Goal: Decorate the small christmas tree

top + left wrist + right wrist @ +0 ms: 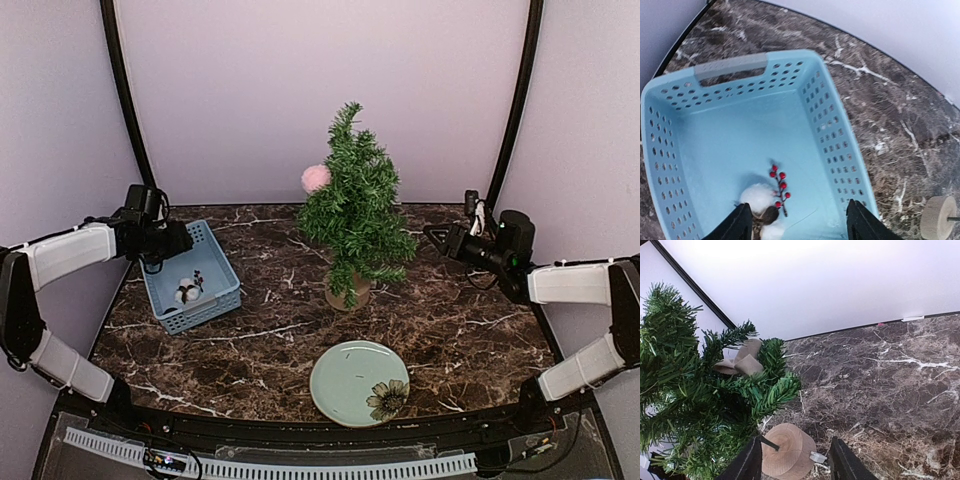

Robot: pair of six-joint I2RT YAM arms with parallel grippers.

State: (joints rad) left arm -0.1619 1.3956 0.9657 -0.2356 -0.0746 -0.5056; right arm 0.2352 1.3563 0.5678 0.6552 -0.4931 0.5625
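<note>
1. The small christmas tree (pixel 352 205), bushy-needled on a round wooden stump, is standing upright on the marble table (pixel 470 340).
2. The left gripper (pixel 800 225) is hovering, fingers apart, over a perforated blue basket (pixel 830 125).
3. The right gripper (pixel 796 465) is facing the tree, fingers apart and empty.

Dark green needles all over the small christmas tree (pixel 352 215), and its stump base (pixel 788 450) shows pale, light wood. There's a soft pink pompom (pixel 316 178) on one side and a beige bow (pixel 740 360) on another. Now the basket (pixel 835 130): light blue, walls dotted with rows of small holes, a grey strip on the rim. Inside it, bright red berries (pixel 783 185) on a dark twig, beside white fluff (pixel 757 196). The plate (pixel 345 385) is pale green with a dark flower print. The table (pixel 470 320) is dark brown marble, veined white.
</note>
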